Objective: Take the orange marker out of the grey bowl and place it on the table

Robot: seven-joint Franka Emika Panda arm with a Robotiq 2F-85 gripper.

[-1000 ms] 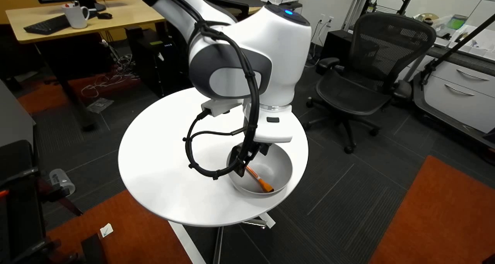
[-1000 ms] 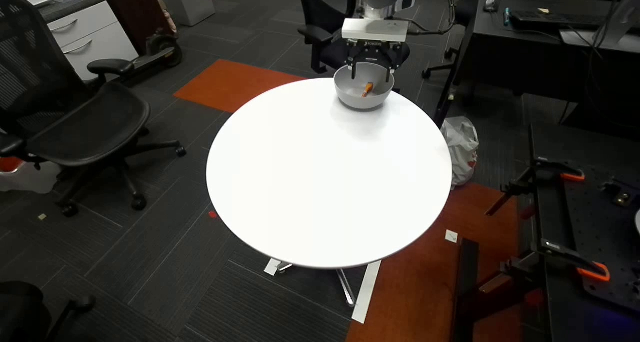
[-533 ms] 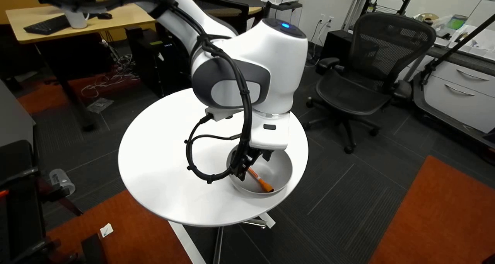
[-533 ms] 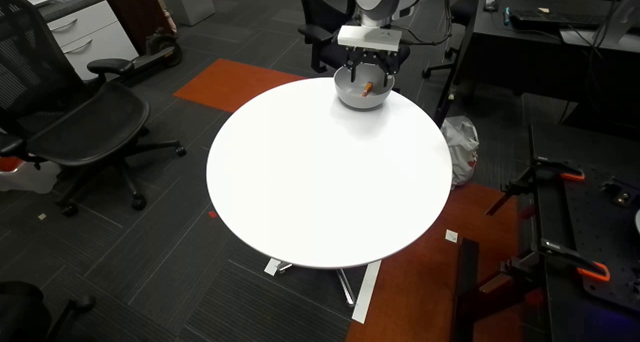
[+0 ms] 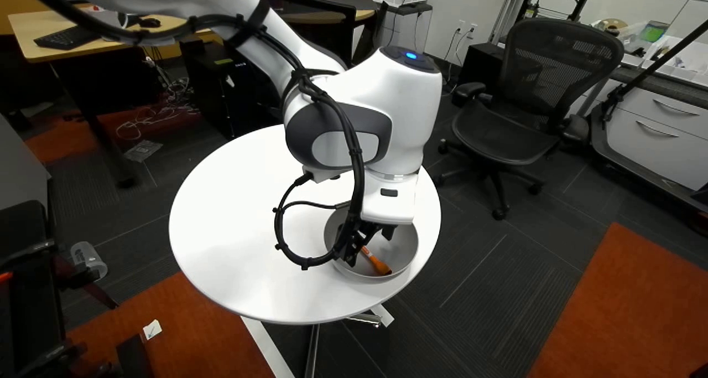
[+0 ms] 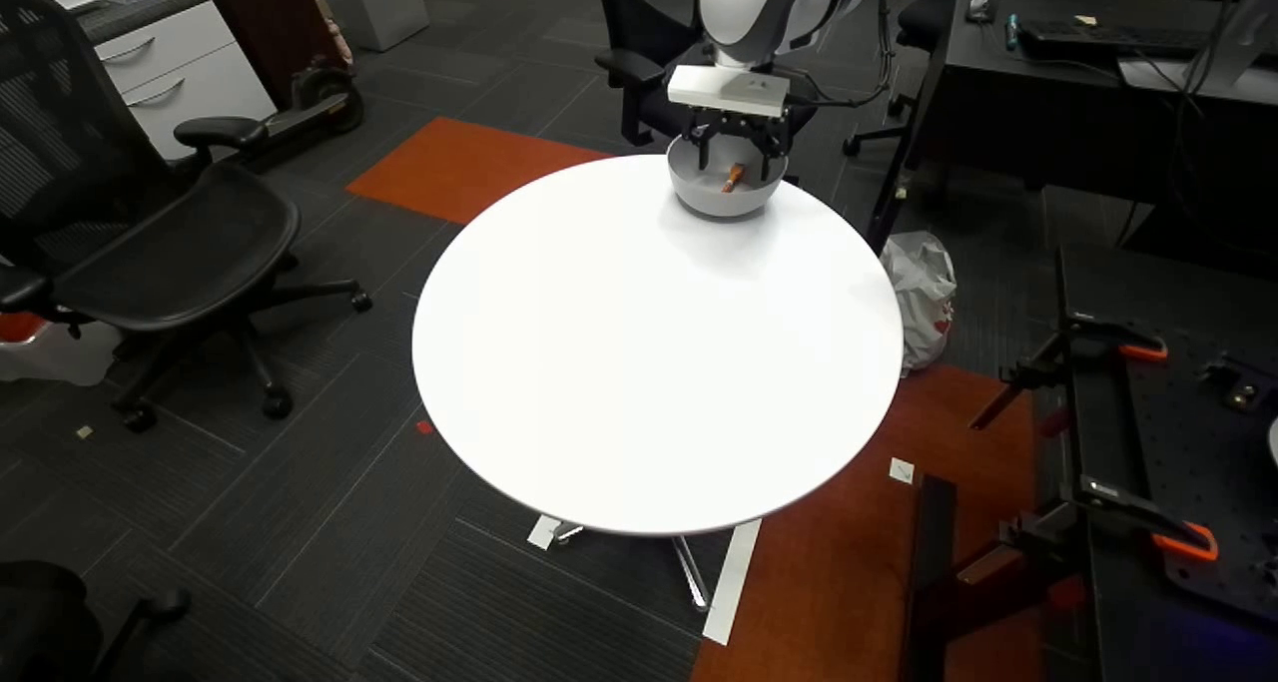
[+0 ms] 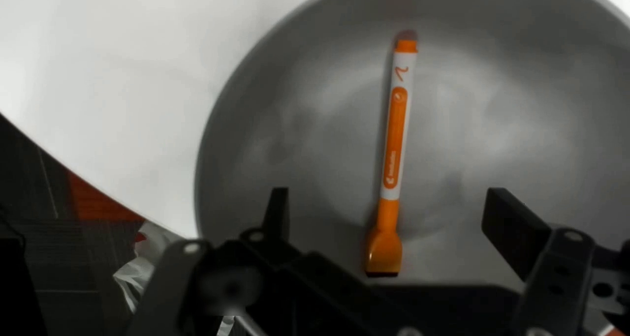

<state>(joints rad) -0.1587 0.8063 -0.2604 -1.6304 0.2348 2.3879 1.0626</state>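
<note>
The orange marker (image 7: 396,134), with white bands and a flared orange end, lies inside the grey bowl (image 7: 246,144). It also shows in both exterior views (image 5: 377,263) (image 6: 734,177). The bowl (image 6: 699,198) stands upright near the edge of the round white table (image 6: 649,362). My gripper (image 7: 388,193) is open and empty. Its fingers are on either side of the marker's flared half, apart from it. In both exterior views the gripper (image 5: 369,248) (image 6: 735,169) reaches down inside the bowl's rim. In an exterior view the fingers and cable hide the marker's far end.
A black mesh chair (image 5: 536,96) stands beside the table. Another black chair (image 6: 654,98) is behind the bowl. A white plastic bag (image 6: 919,303) lies on the floor below the table. A dark bench with orange-tipped clamps (image 6: 1178,462) stands nearby. A light-wood desk (image 5: 33,24) is further back.
My gripper has moved down, from about the bowl's rim to lower inside it around the marker. It has stayed open. The marker and the bowl have not moved.
</note>
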